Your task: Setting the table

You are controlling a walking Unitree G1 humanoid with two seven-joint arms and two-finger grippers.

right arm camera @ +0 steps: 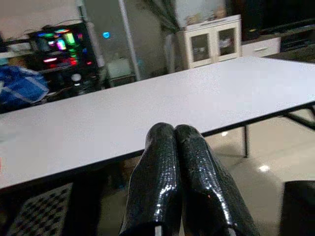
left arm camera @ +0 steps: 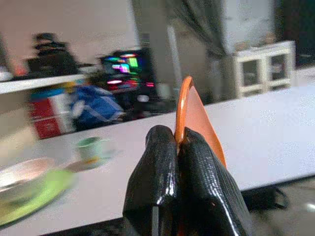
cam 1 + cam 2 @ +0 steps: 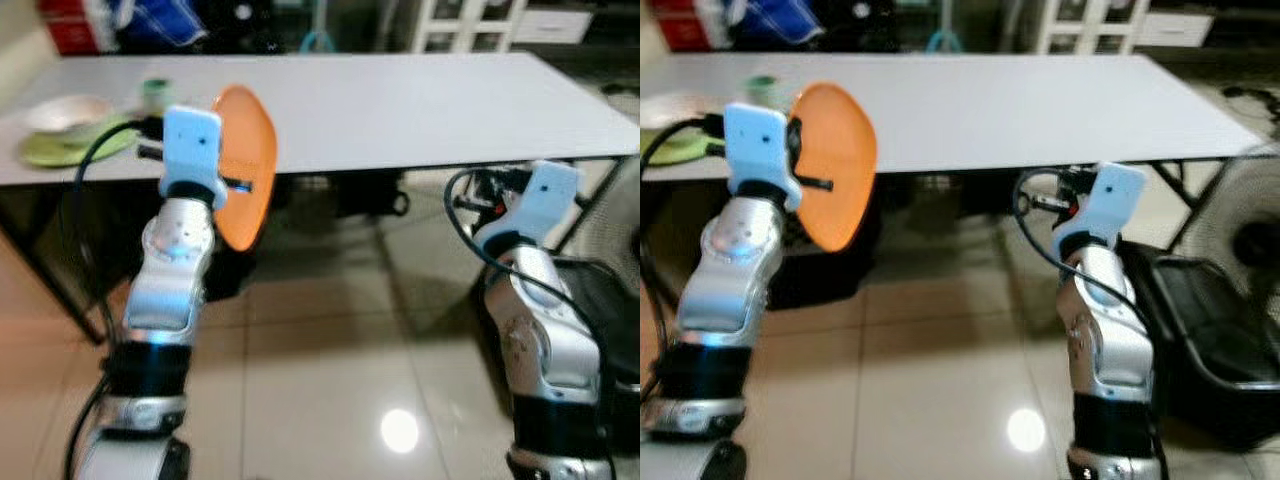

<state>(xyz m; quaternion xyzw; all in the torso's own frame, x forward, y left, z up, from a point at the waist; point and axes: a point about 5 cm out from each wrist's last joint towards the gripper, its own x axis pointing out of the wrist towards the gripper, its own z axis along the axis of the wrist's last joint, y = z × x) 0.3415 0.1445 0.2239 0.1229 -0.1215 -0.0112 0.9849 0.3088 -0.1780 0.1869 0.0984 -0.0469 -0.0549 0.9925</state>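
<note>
A long white surface [image 3: 420, 110] spans the upper half of the frame in the head views, its near edge running above a glossy tiled floor [image 3: 330, 400]. At lower right a black chair [image 3: 1210, 330] stands on the tiles beside the right arm. The left claw [image 2: 178, 147], raised in the left of the frame just short of the surface's near edge, pinches the rim of an orange plate [image 3: 245, 165], which it holds on edge, tilted, in the air in front of the surface. The right claw [image 1: 174, 135], lifted at centre right below the surface's edge, has its two black fingers pressed together with nothing between them. At the upper left of the frame a green plate [image 3: 70, 145] lies on the surface with a pale bowl [image 3: 65, 112] resting on it, and a small green cup [image 3: 155, 95] stands just beside them.
</note>
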